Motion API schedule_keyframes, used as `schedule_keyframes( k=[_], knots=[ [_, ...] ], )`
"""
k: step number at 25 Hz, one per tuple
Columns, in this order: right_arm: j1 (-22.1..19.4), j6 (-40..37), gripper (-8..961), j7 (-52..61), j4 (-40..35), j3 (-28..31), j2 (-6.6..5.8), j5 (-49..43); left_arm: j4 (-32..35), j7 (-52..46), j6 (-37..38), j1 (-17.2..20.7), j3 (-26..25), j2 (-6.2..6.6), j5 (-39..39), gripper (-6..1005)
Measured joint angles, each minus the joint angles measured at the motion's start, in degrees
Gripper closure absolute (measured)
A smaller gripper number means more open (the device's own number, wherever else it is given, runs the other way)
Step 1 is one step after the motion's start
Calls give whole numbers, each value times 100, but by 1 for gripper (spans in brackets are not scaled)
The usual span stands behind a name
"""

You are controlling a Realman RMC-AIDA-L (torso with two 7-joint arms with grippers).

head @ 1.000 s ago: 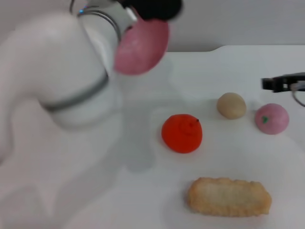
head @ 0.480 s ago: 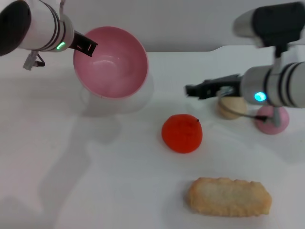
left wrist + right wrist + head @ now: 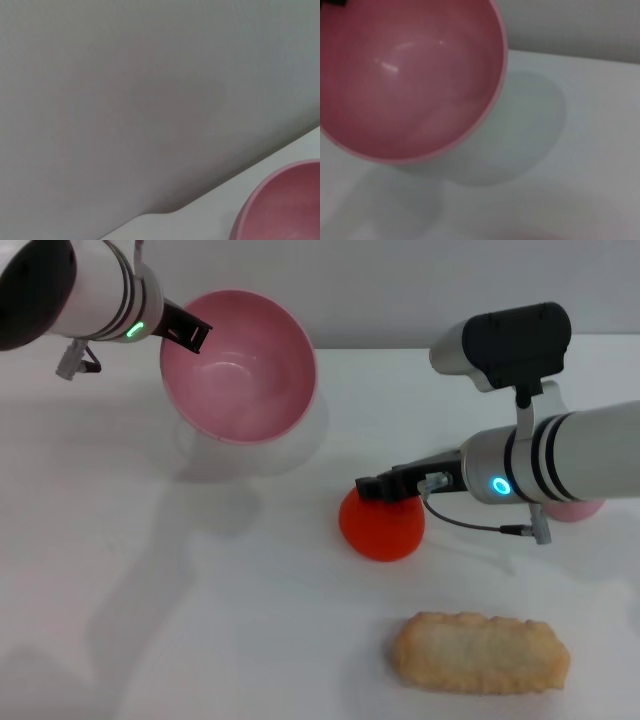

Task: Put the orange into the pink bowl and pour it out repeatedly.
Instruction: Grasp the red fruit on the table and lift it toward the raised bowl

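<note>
- Left hand [image 3: 190, 333] grips the pink bowl [image 3: 240, 368] by its rim, tilted, raised off the counter [image 3: 200, 620] — unchanged.
- Right hand [image 3: 372, 487] has moved onto the orange [image 3: 380, 525] — finger spread unclear.

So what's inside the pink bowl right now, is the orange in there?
Nothing: the pink bowl, held tilted by the left gripper, shows a bare inside. The orange sits on the table under the right gripper. The bowl's underside is hidden.
</note>
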Motion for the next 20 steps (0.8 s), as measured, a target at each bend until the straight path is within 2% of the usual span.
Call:
schedule_keyframes(
  k=[6,10,16,20],
  knots=[
    [-20,-31,414,2,68,-128,-1,135,7,6,-10,-15,8,-2,4,961],
    [162,-36,414,21,270,-328,-9,173,49,14,-14,-30,10,-2,4,960],
    [174,38,414,-116,221,-438,-11,167,57,18,-25,-40,21,2,4,960],
    [122,54,512,-129,105,-460,-28,106,63,26,-45,-40,32,4,-2,960]
  ],
)
